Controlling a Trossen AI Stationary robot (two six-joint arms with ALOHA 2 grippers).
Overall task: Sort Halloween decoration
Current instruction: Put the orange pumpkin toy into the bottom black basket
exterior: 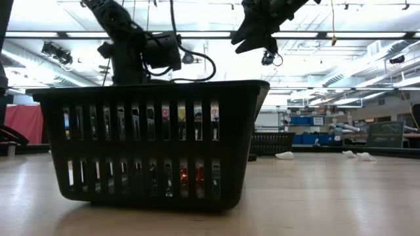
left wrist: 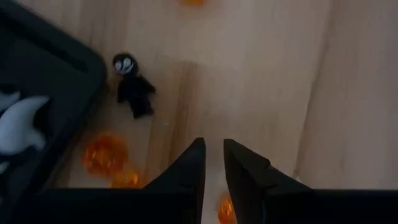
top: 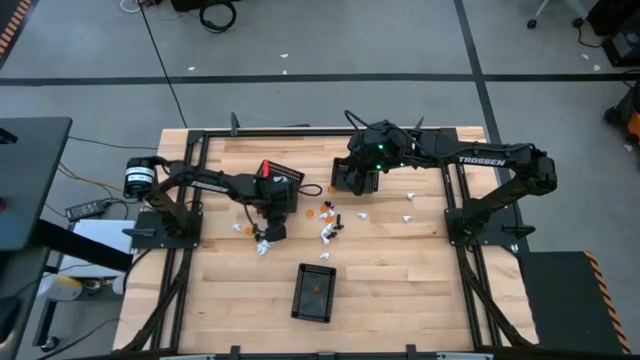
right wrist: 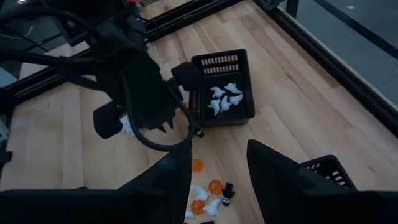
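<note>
Sorting tiny Halloween trinkets

Left gripper (left wrist: 213, 163) is hanging low with fingers nearly closed, holding nothing. Right gripper (right wrist: 219, 163) is waiting, fingers apart. The little black ghost figure (left wrist: 133, 92), at its ten o'clock, looks light and stiff; pinching its middle seems best.

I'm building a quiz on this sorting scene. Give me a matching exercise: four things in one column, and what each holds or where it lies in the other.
Things:
1. lone basket, away from both arms
2. basket beside the left arm
3. black figure
4. right gripper

States:
A. open, holding nothing
B. lying on the bare table
C. holds white ghosts
D. holds an orange trinket

Pairs: 1-D, 2-C, 3-B, 4-A
</note>
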